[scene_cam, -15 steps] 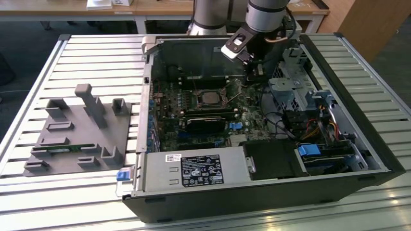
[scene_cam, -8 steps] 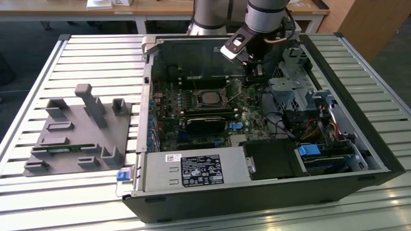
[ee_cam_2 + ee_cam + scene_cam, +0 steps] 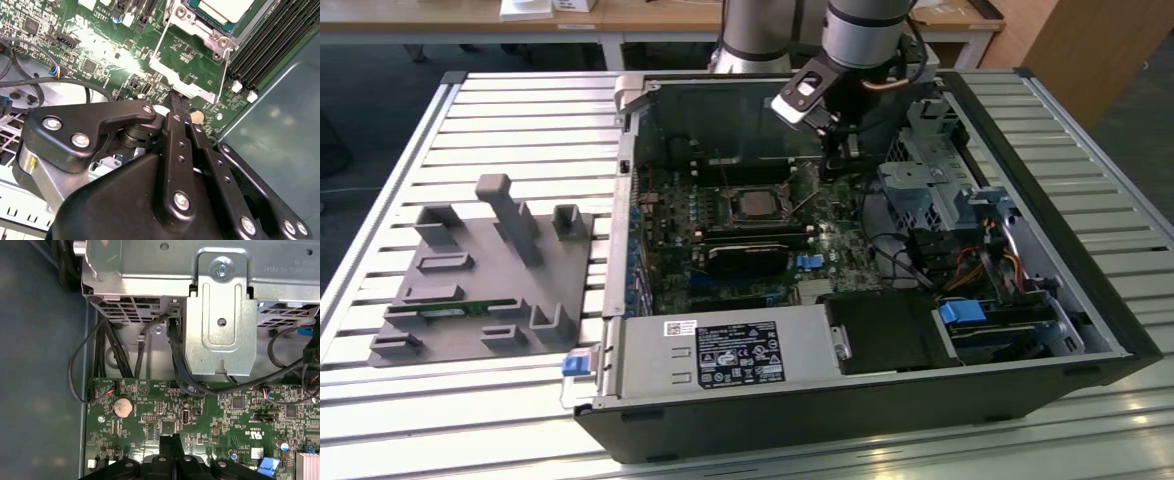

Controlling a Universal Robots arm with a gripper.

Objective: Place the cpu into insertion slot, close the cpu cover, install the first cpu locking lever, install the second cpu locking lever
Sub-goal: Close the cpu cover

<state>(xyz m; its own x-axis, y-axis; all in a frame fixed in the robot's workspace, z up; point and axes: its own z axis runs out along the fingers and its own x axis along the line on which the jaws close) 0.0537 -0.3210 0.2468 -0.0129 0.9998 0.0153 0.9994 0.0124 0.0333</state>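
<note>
second wrist view, end effector against cover

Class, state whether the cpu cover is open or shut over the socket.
Open: the cpu cover is swung clear of the cpu, its window framing bare green board.

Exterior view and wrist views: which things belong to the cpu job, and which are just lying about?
Job: cpu, seated in the insertion slot; cpu cover, open; pincer at the cover's edge.
Lying about: grey fixture tray, power supply, coin cell, drive cage.
</note>
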